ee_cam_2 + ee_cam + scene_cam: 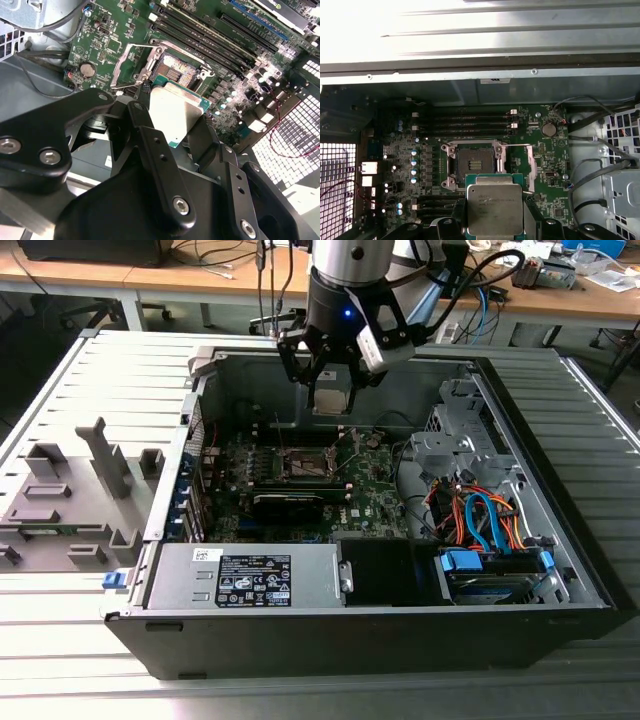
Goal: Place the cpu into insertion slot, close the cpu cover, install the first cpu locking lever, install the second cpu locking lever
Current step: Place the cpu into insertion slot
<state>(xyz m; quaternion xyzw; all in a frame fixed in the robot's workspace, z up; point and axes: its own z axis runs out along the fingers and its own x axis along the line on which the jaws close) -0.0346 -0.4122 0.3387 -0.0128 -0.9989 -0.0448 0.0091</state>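
Holding the chip (330, 398) above the open computer case (300, 640), the gripper (330, 388) hangs near the far wall, high over the board. Hazards are read from the exterior view's left to its right. Grey fixture block (70, 490) on the table: outside the case, no likely hazard. Socket (303, 462) on the green board (375, 495): open and bare, with the chip well above it and, judging by the first wrist view, not squarely over it. The chief risk is a chip set down shifted, turned or tilted, which would perch on the socket rim or press on the fine contacts and bend them. Cover plate (532, 167): appears swung up just beside the socket, on the exterior view's right; a descent drifting that way could catch the chip's edge or a finger on it. Cables (480, 525) at the right: well apart, little risk. The narrow edge grip adds a further risk: the chip may slip or pivot if it brushes anything. Jaws: clamped on the chip from two opposite edges and spread no wider than the chip itself. The black fingers (150, 142) flank it in both wrist views, its pale metal face turned up.
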